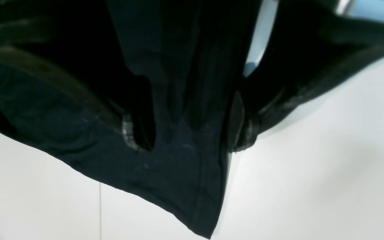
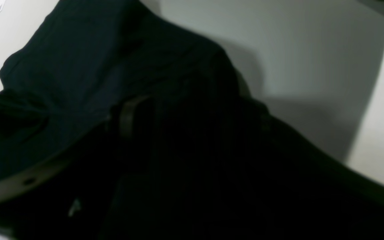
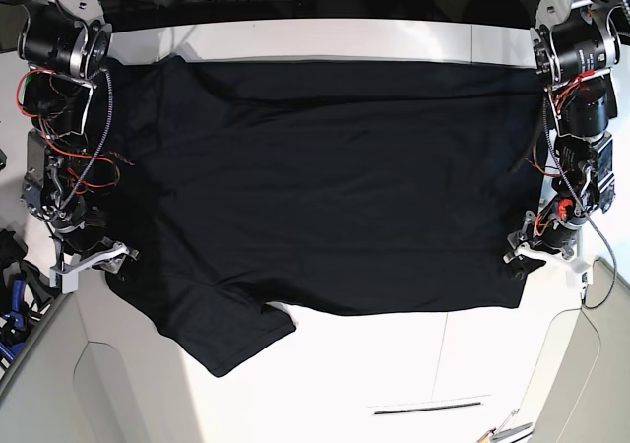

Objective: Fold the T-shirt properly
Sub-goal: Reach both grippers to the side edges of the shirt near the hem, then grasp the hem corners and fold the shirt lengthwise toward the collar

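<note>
The black T-shirt [image 3: 325, 187] is spread wide across the white table [image 3: 394, 374], one sleeve lying at the front left. My left gripper [image 3: 520, 256] is part open around its right edge. In the left wrist view the fingers [image 1: 130, 133] stand apart with cloth [image 1: 178, 166] between them, and a hemmed corner lies on the table [image 1: 328, 166]. My right gripper [image 3: 110, 258] is at the shirt's left edge. In the right wrist view dark cloth [image 2: 62, 60] lies under that gripper [image 2: 185, 103] and makes it hard to make out.
Both arms stand at the table's sides with exposed wiring. Blue tools [image 3: 10, 320] lie off the left edge. Small tools [image 3: 504, 428] sit at the front right. A dark slot [image 3: 423, 407] marks the table front. Cables run along the back.
</note>
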You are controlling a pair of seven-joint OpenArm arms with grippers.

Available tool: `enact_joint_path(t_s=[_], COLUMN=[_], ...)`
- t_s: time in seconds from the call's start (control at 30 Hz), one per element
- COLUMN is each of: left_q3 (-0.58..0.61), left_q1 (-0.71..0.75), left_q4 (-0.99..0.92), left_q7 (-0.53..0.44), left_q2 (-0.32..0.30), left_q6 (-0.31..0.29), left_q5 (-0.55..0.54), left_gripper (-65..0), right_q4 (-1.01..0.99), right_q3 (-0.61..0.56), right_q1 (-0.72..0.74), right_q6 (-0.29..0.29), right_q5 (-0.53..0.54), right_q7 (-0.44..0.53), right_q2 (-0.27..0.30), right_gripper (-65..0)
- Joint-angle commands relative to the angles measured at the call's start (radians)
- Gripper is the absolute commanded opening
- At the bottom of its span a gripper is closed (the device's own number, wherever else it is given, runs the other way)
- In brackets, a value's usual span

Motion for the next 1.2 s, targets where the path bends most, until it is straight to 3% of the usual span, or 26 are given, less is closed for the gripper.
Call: enact_joint_path(t_s=[0.0,0.17,0.27,0.33,0.4,0.47,0.5,0.57,0.67,0.87,1.17], left_q3=[0.000,0.000,0.000,0.000,0.000,0.000,0.000,0.000,0.000,0.000,0.000], left_q1=[-0.019,-0.018,-0.019,-0.019,-0.019,-0.019,-0.020,-0.030,-0.061,-0.095,-0.089], left_q4=[0.008,0.008,0.008,0.008,0.008,0.008,0.008,0.008,0.009,0.050,0.130], left_q7=[0.028,0.036,0.042,0.041,0.038,0.039,0.039,0.050,0.101,0.278,0.596], left_q2=[-0.010,-0.010,-0.010,-0.009,-0.010,-0.010,-0.010,-0.011,-0.024,-0.094,-0.172], left_q6=[-0.004,-0.004,-0.004,-0.004,-0.004,-0.004,-0.004,-0.004,-0.040,-0.175,-0.182], left_q5=[0.007,0.013,0.013,0.013,0.013,0.013,0.013,0.013,0.012,-0.130,-0.371], left_gripper=[-29.8,-30.8,-41.6,-51.8,-59.5,-65.0,-65.0,-65.0,-65.0,-65.0,-65.0], right_q4=[0.018,0.027,0.027,0.027,0.027,0.027,0.027,0.028,0.050,0.175,0.361], right_q3=[0.002,0.001,0.000,-0.001,-0.001,-0.001,-0.001,-0.001,0.000,0.000,0.002], right_q1=[0.029,0.041,0.038,0.034,0.034,0.035,0.037,0.037,0.037,0.026,-0.060], right_q6=[-0.007,-0.007,-0.007,0.001,0.015,0.036,0.051,0.097,0.101,0.106,0.106], right_q5=[0.008,0.012,0.011,0.009,0.007,0.008,0.008,0.009,0.032,0.113,0.267], right_q7=[-0.002,0.017,0.016,0.016,0.016,0.016,0.016,0.015,0.005,-0.192,-0.341], right_q2=[0.013,0.028,0.025,0.022,0.022,0.023,0.023,0.029,0.034,0.060,0.133], right_gripper=[-27.0,-27.0,-28.7,-36.8,-49.0,-63.4,-65.0,-65.0,-65.0,-65.0,-65.0])
